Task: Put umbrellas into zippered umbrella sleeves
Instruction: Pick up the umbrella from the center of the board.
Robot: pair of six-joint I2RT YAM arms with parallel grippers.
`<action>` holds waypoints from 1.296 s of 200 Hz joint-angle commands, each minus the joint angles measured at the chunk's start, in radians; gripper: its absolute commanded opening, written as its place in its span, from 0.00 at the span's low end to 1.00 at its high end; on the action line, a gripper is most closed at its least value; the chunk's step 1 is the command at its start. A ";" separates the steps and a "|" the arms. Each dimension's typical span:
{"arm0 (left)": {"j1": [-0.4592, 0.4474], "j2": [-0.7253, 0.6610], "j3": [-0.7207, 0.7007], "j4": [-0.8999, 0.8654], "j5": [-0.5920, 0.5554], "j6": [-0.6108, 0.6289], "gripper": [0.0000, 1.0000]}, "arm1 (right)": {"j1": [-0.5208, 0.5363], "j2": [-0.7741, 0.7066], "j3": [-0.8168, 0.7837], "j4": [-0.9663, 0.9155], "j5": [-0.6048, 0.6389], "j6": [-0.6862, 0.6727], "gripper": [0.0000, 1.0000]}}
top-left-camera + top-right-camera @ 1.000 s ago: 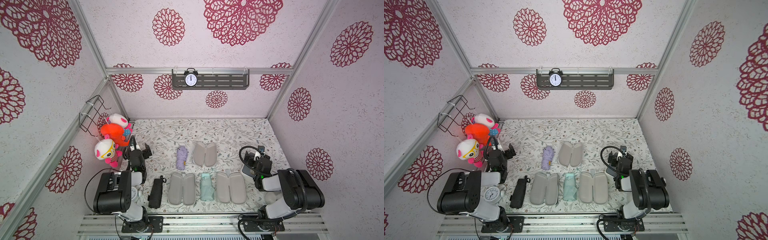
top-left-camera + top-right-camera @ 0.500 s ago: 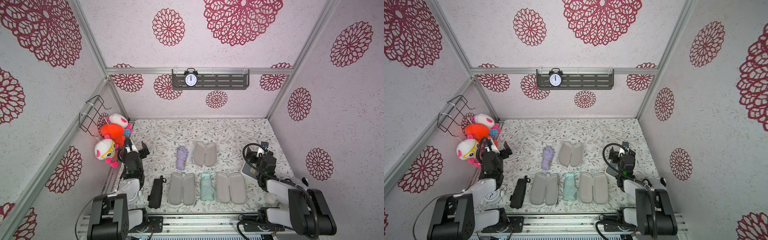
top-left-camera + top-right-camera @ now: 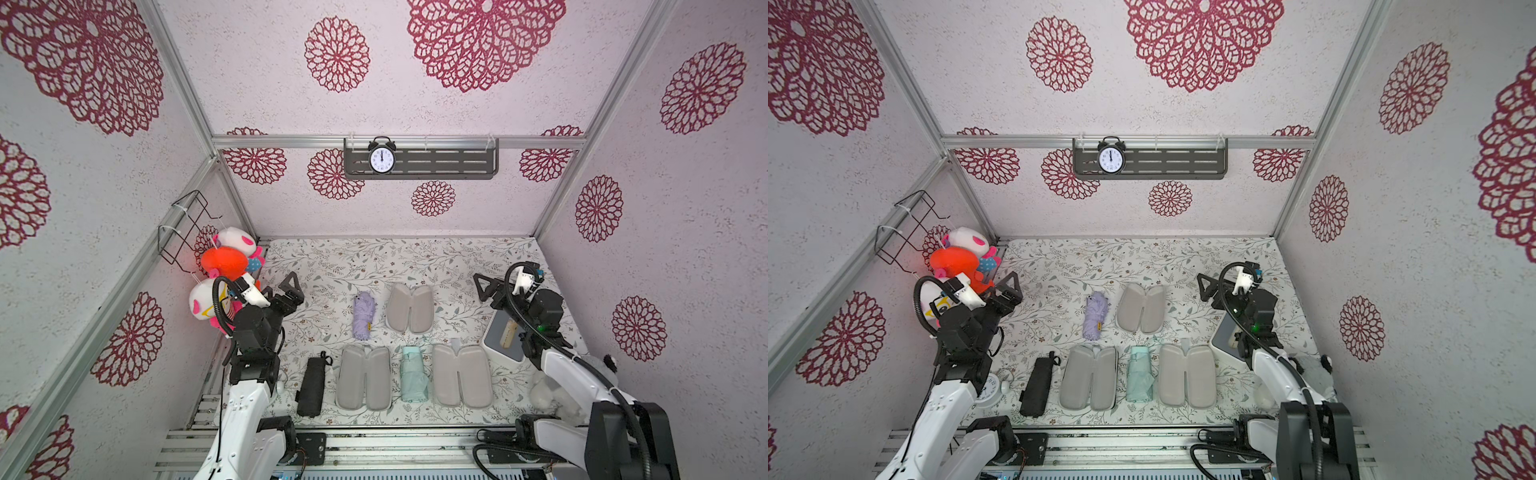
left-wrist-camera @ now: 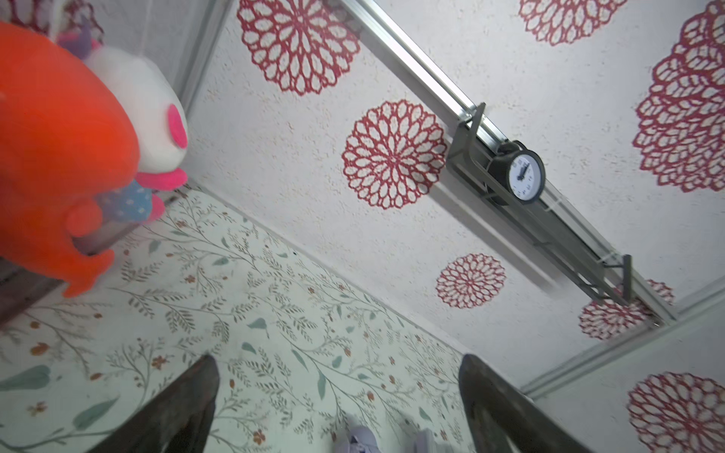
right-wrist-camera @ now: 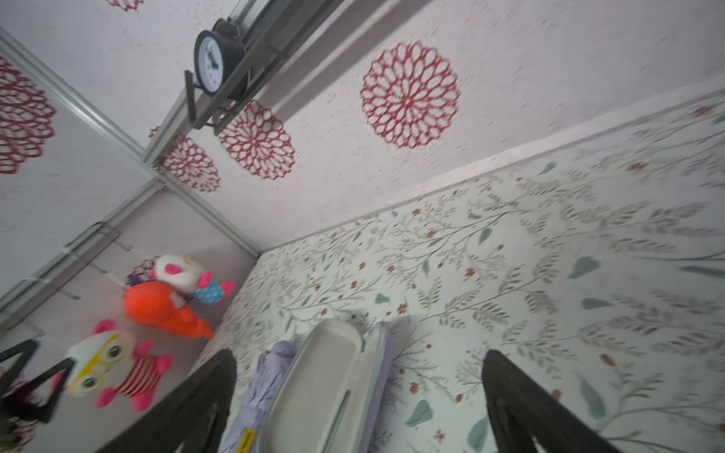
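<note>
I have all three umbrellas lying loose on the surface (image 3: 415,257), none of them in a sleeve yet. The lilac umbrella (image 3: 364,316) lies in the back row, just beside the rear sleeve (image 3: 409,307), which is spread open with its pale grey lining up. From the right wrist camera I can make out a lilac edge on that sleeve.

In the front row, the mint green umbrella (image 3: 413,374) lies between the left front sleeve (image 3: 363,378) and the right front sleeve (image 3: 461,376). Both are opened flat, lining up, and I cannot tell their outer colours from here. The black umbrella (image 3: 312,386) lies just beside the left front sleeve, on the side toward my left arm.

My left gripper (image 3: 296,291) is released, its jaws spread wide with nothing between them. It hangs above the surface near the plush toys (image 3: 224,262) at the left wall, well apart from the lilac umbrella. My right gripper (image 3: 486,293) is equally wide open and empty, raised over the surface. Its arm reaches over the white box with a grey top (image 3: 505,340).

A grey plush (image 3: 552,395) lies by the right arm's base. A black alarm clock (image 3: 381,160) stands on the shelf (image 3: 449,164) on the back wall.
</note>
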 commanded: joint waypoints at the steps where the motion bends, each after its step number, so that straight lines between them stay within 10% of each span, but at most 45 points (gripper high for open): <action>1: -0.016 -0.029 0.057 -0.212 0.172 -0.071 0.98 | 0.030 0.028 0.008 0.086 -0.219 0.139 0.99; 47: -0.266 -0.118 0.131 -0.844 -0.169 -0.027 0.98 | 0.269 -0.125 0.069 -0.355 0.204 -0.196 0.99; 122: -0.769 -0.060 0.166 -1.354 -0.633 -0.495 0.84 | 0.268 -0.133 0.020 -0.227 0.013 -0.198 0.99; 259: -0.634 0.208 0.051 -1.090 -0.339 -0.288 0.73 | 0.287 -0.258 -0.047 -0.246 0.067 -0.211 0.99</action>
